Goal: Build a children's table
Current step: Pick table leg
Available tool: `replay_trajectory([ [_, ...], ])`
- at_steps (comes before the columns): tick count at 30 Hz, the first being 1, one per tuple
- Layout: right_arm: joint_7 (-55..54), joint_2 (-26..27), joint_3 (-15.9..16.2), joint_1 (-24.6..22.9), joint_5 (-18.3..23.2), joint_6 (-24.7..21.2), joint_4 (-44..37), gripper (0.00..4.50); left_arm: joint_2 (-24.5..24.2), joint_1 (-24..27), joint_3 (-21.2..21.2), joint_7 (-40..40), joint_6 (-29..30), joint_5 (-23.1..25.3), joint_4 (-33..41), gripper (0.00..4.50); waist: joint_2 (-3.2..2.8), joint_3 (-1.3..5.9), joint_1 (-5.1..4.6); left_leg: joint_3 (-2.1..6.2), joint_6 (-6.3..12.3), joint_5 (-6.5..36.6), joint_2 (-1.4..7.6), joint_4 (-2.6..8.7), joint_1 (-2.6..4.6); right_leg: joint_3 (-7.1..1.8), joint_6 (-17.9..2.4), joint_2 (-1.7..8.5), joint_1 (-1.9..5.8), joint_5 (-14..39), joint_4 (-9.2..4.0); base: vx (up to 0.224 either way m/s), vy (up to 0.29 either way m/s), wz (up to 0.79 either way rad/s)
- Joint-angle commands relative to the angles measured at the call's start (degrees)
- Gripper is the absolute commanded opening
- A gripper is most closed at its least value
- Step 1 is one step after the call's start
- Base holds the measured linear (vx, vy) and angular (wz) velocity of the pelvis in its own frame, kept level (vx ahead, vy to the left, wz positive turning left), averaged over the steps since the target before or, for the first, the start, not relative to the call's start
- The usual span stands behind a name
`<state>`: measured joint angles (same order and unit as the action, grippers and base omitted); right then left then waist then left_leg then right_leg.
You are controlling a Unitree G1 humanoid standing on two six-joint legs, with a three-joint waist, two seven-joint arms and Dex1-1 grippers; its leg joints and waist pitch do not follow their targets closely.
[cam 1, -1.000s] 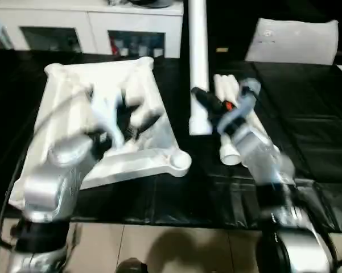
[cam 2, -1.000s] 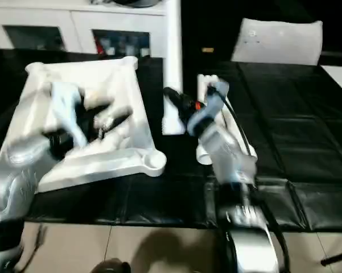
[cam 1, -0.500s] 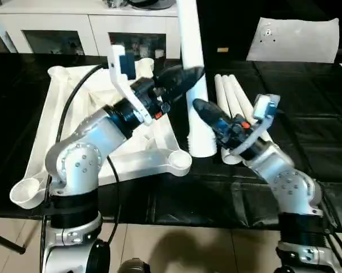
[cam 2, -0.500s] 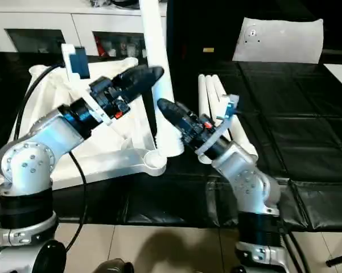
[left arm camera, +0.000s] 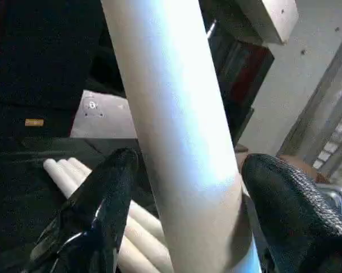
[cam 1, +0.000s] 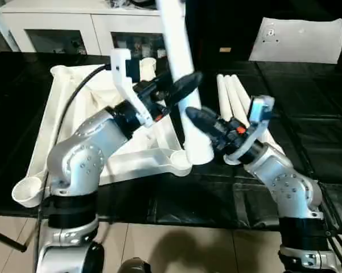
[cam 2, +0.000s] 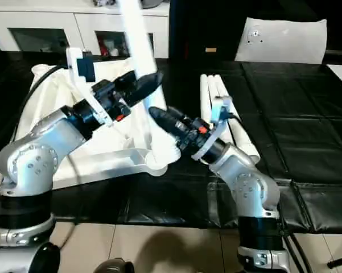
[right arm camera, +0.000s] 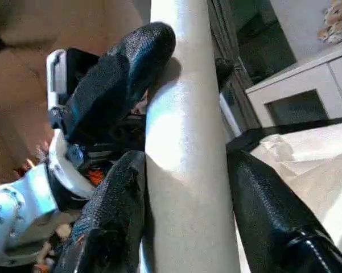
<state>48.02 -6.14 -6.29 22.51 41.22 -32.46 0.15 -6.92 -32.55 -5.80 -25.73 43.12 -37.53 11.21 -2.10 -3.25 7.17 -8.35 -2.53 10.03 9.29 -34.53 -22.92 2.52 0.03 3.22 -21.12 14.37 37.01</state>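
White plastic dominates my feed: one tapered leg [cam 1: 179, 68] of the children's table stands nearly upright, leaning slightly toward the left at its upper end, its wide foot [cam 1: 198, 152] just beside the nearest corner socket [cam 1: 181, 163] of the overturned tabletop [cam 1: 74, 108], not yet seated in it as far as I can judge.

Both tools are now around that leg. My left tool [cam 1: 179, 91] is around it higher up, jaws spread wider than the tube and not yet clamped; my right tool [cam 1: 198, 118] holds it just below, its jaws closed around the shaft. A second ago the left arm was a blur over the ribbed underside and only the right tool carried the leg; half a second ago the left tool had reached the tube. Since then the leg has tipped further and its foot has drifted toward the socket. I read this as the start of fitting the first leg, with two-handed control for aiming it.

Three more legs [cam 1: 232, 96] lie side by side on the black bench [cam 1: 307, 102], behind my right arm. A white cabinet [cam 1: 62, 25] stands beyond the bench.

No brand, label or readable writing appears on the table parts.
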Motion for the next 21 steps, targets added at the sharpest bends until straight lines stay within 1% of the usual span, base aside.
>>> replay_trajectory([
  [1,-0.1,0.1,0.8,0.4,-1.7,2.6,-0.6,1.83,-1.5,0.4,2.0,-1.2,-1.7,2.2,1.3,2.99,-0.14,4.17,0.25,0.98,0.69,4.7,3.40,3.72,1.14,-2.39,-11.5,4.88,2.26,-3.6,-4.24,0.000,0.000,0.00],
  [2,-0.2,0.1,1.0,0.5,-2.2,3.1,-0.5,1.83,-1.9,0.5,2.5,-1.6,-2.5,3.0,1.3,2.99,-0.17,4.20,0.23,0.92,0.63,4.8,3.39,3.70,1.16,-2.41,-11.4,4.84,2.25,-3.7,-4.22,0.000,0.000,0.00],
  [3,-0.5,0.3,1.1,0.6,-2.6,3.7,-0.3,1.83,-2.0,0.7,2.7,-1.9,-3.3,3.4,1.2,2.99,-0.64,4.25,0.27,1.02,0.49,4.7,3.36,3.67,1.20,-2.39,-11.4,4.83,2.22,-4.2,-4.06,0.000,0.000,0.00],
  [4,-0.9,0.5,1.2,0.7,-3.3,4.8,0.2,1.83,-2.2,0.8,3.0,-2.7,-5.2,4.1,1.2,2.99,-0.52,4.20,0.20,0.99,0.47,5.0,3.39,3.75,1.20,-2.38,-11.4,4.76,2.17,-4.2,-4.22,0.000,0.000,0.00],
  [5,-1.4,0.7,1.3,0.9,-3.9,5.9,0.6,1.83,-2.3,1.0,3.3,-3.5,-6.6,4.5,1.2,2.99,-0.31,4.19,0.25,0.99,0.33,5.2,3.38,3.74,1.15,-2.41,-11.5,4.89,2.25,-4.3,-4.22,0.000,0.000,0.00],
  [6,-1.7,0.9,1.2,1.1,-4.2,6.7,1.0,1.83,-2.5,1.2,3.4,-4.1,-6.9,4.2,1.4,2.99,-0.36,4.19,0.16,0.93,0.15,5.6,3.41,3.79,1.19,-2.41,-11.6,4.84,2.18,-4.4,-4.21,0.000,0.000,0.00],
  [7,-1.8,1.0,1.2,1.1,-4.3,7.0,1.1,1.83,-2.6,1.3,3.4,-4.2,-6.7,3.9,1.5,2.99,-0.36,4.23,0.21,0.95,0.07,5.6,3.38,3.79,1.17,-2.42,-11.7,4.88,2.30,-4.6,-4.09,0.000,0.000,0.00],
  [9,-1.6,1.1,1.4,1.0,-4.6,7.5,1.3,1.83,-2.6,1.7,3.5,-4.9,-6.3,3.2,1.9,2.99,-0.43,4.21,0.23,0.94,0.14,5.6,3.37,3.77,1.21,-2.39,-11.8,4.80,2.23,-5.1,-4.03,0.000,0.000,0.00],
  [13,-0.8,0.9,2.8,0.6,-6.2,8.9,1.8,1.83,-2.5,2.2,3.8,-4.8,-5.7,2.5,2.3,2.99,-0.51,4.19,0.18,0.94,-0.01,6.3,3.35,3.80,1.21,-2.40,-12.0,4.78,2.23,-4.8,-4.05,0.000,0.000,0.00],
  [16,-0.9,0.8,3.5,0.4,-7.5,10.2,2.1,1.83,-0.5,2.0,3.1,-2.7,-4.5,1.1,1.5,2.99,-0.51,4.22,0.21,0.93,0.12,5.9,3.38,3.72,1.17,-2.43,-12.3,4.88,2.31,-5.5,-3.99,0.000,0.000,0.00],
  [19,-1.1,0.7,4.1,0.3,-8.1,10.9,2.0,1.83,0.2,2.0,2.7,-2.0,-3.7,0.1,1.3,2.99,-0.41,4.23,0.21,0.91,0.35,5.7,3.34,3.65,1.18,-2.40,-12.6,4.76,2.31,-6.2,-3.91,0.000,0.000,0.00],
  [20,-1.1,0.6,4.3,0.3,-8.4,11.2,2.0,1.83,0.7,2.0,2.5,-1.4,-3.3,-0.3,1.1,2.99,-0.26,4.19,0.15,0.88,0.54,5.6,3.28,3.65,1.12,-2.42,-12.6,4.74,2.36,-6.4,-3.96,0.000,0.000,0.00],
  [21,-1.0,0.5,4.5,0.3,-8.6,11.5,2.0,1.83,1.1,1.9,2.3,-1.1,-3.0,-0.5,1.0,2.90,-0.27,4.19,0.17,0.89,0.77,5.4,3.28,3.62,1.08,-2.42,-12.6,4.78,2.41,-6.3,-3.97,0.000,0.000,0.00],
])
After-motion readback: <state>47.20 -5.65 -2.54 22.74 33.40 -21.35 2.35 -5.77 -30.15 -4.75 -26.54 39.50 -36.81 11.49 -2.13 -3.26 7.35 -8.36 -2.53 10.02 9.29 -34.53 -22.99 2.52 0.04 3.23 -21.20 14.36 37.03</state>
